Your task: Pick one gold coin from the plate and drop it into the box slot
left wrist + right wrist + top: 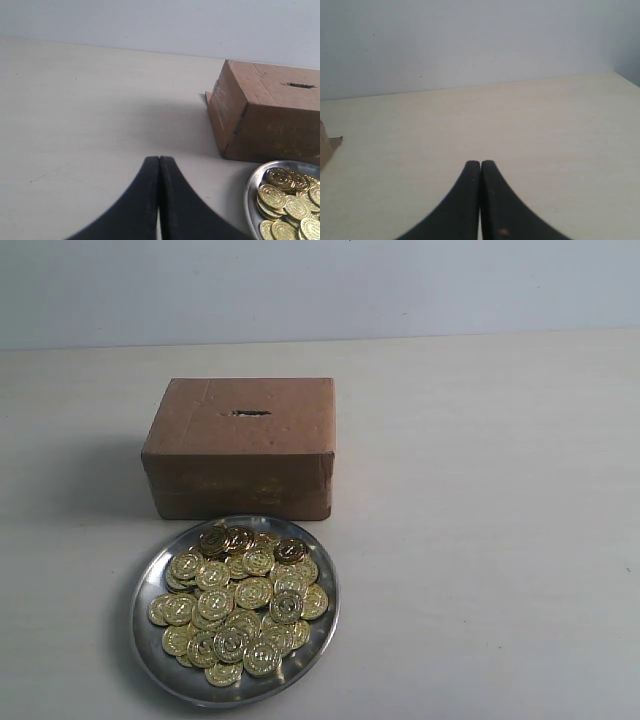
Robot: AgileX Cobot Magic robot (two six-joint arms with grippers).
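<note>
Box (240,445) is sitting on the worktop (480,540). Box slot (251,413) is showing as a short dark slit in the top face, inside not readable. Plate (318,640) is lying just on the camera side of the box. Can't tell whether rim and box face are touching. Gold coins (238,605) are lying heaped in the plate in overlapping layers, lower ones partly hiding under upper ones, faces too small to read. Neither arm is showing in the exterior view. Left tool (159,162) is hanging over bare worktop beside the box, fingers pressed together, pinching nothing. Its wrist view is cutting off most of the plate and the box's far end. Right tool (480,165) is likewise pressed together and empty over bare worktop. Only a cardboard corner of the box is peeking in at that frame's edge.
</note>
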